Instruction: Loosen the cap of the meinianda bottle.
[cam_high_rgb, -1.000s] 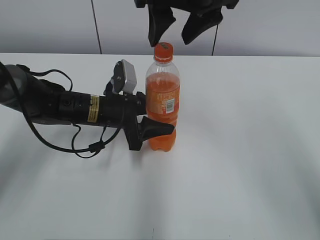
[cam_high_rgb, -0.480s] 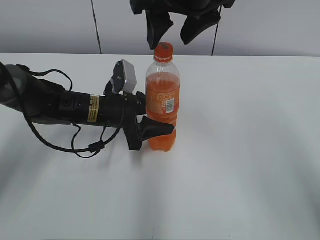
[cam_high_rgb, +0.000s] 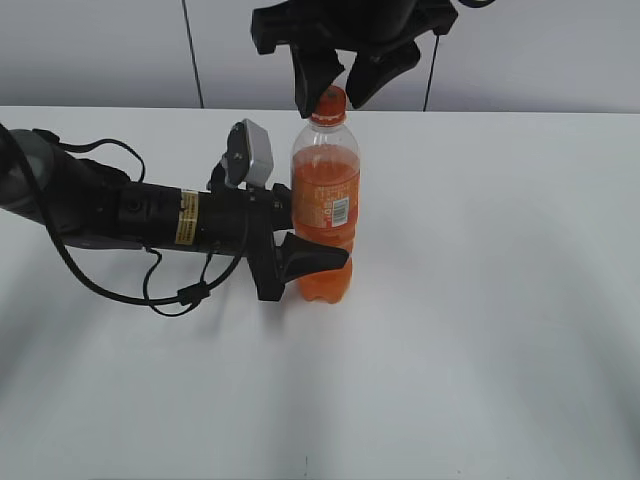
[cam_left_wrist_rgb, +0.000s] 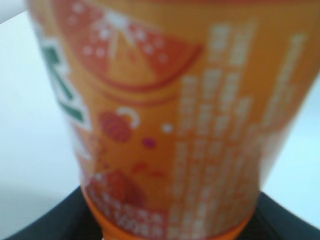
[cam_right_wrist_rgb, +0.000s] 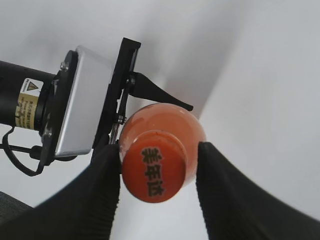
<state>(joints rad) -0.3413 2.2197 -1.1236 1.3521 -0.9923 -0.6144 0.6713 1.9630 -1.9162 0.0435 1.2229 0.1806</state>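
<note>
The meinianda bottle (cam_high_rgb: 325, 200) stands upright on the white table, full of orange soda. My left gripper (cam_high_rgb: 322, 258) lies along the table and is shut on the bottle's lower body. The label fills the left wrist view (cam_left_wrist_rgb: 170, 125), with the dark fingers (cam_left_wrist_rgb: 165, 231) at the bottom corners. The orange cap (cam_high_rgb: 328, 103) is on the bottle. My right gripper (cam_high_rgb: 340, 85) hangs above it, open, with one finger on each side of the cap. In the right wrist view the cap (cam_right_wrist_rgb: 154, 172) sits between the fingers (cam_right_wrist_rgb: 160, 192), close to the left finger, with a gap to the right one.
The left arm (cam_high_rgb: 120, 210) stretches across the table's left side, with a black cable loop (cam_high_rgb: 180, 295) beside it. It also shows in the right wrist view (cam_right_wrist_rgb: 30, 100). A grey wall (cam_high_rgb: 560, 50) stands behind the table (cam_high_rgb: 480, 330).
My right gripper has come down from above the bottle, so its open fingers now flank the cap. The left gripper and the bottle have not moved.
</note>
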